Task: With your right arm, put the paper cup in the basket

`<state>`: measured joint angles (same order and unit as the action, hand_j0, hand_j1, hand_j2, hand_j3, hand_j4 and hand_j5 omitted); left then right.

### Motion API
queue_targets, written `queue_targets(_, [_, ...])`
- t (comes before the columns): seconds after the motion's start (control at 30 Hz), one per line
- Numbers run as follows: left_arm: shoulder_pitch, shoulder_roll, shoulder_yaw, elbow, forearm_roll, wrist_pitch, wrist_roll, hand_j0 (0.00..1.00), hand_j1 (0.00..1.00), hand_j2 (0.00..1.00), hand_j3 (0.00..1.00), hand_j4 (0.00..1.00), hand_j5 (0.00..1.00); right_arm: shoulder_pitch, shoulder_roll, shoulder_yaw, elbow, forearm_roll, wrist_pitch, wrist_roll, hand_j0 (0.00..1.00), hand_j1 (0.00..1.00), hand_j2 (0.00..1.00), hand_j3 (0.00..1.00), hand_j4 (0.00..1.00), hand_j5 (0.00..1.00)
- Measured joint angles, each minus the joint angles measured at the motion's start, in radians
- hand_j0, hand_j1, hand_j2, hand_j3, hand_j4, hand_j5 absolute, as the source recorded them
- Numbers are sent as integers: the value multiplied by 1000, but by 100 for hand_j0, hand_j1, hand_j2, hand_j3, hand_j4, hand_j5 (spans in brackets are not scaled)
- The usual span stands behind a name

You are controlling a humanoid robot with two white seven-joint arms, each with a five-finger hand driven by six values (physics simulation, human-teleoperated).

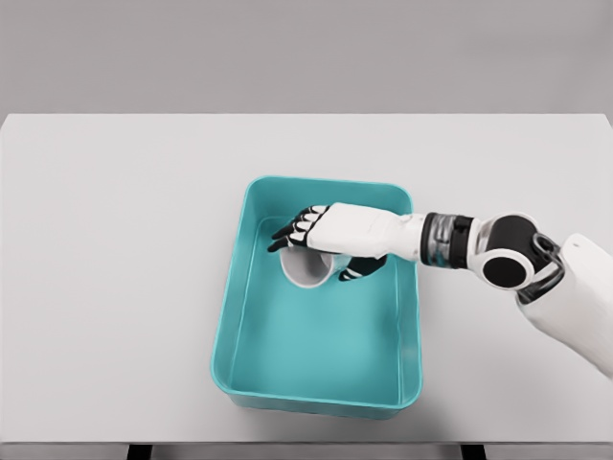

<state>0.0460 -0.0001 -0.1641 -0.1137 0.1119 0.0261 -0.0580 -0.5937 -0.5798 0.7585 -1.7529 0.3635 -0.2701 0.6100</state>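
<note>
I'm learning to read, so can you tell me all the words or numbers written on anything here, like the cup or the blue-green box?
None: no words, numbers or signs can be read anywhere.
White paper cup, held in the right hand: blank.
Teal plastic basket: blank.
Grey table: blank.

A white paper cup is seen tipped on its side inside the teal basket, its open mouth turned toward the basket's near left. It is placed in the basket's far half, partly covered from above. The rectangular basket is open-topped, with rounded corners.
</note>
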Motion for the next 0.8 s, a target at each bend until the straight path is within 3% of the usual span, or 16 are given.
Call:
queue_targets(0.13, [0,0,0,0,0,0,0,100,100,100,100,100,100,5,-1,-61,0,-52,-68,1,100,100,100,100,100,100])
queue_targets(0.27, [0,0,0,0,0,0,0,100,100,100,100,100,100,28,-9,-163,0,-183,-143,1,100,100,100,100,100,100])
queue_targets(0.4, [0,0,0,0,0,0,0,100,100,100,100,100,100,155,-40,-393,3,-447,-233,2,100,100,100,100,100,100])
queue_targets(0.53, [0,0,0,0,0,0,0,100,100,100,100,100,100,290,-95,-635,8,-667,-268,2,100,100,100,100,100,100])
queue_targets(0.63, [0,0,0,0,0,0,0,100,100,100,100,100,100,397,-133,-736,15,-732,-275,1,100,100,100,100,100,100])
queue_targets(0.73, [0,0,0,0,0,0,0,100,100,100,100,100,100,472,-162,-772,23,-737,-289,1,100,100,100,100,100,100])
queue_targets(0.8, [0,0,0,0,0,0,0,100,100,100,100,100,100,477,-170,-783,34,-717,-295,1,100,100,100,100,100,100])
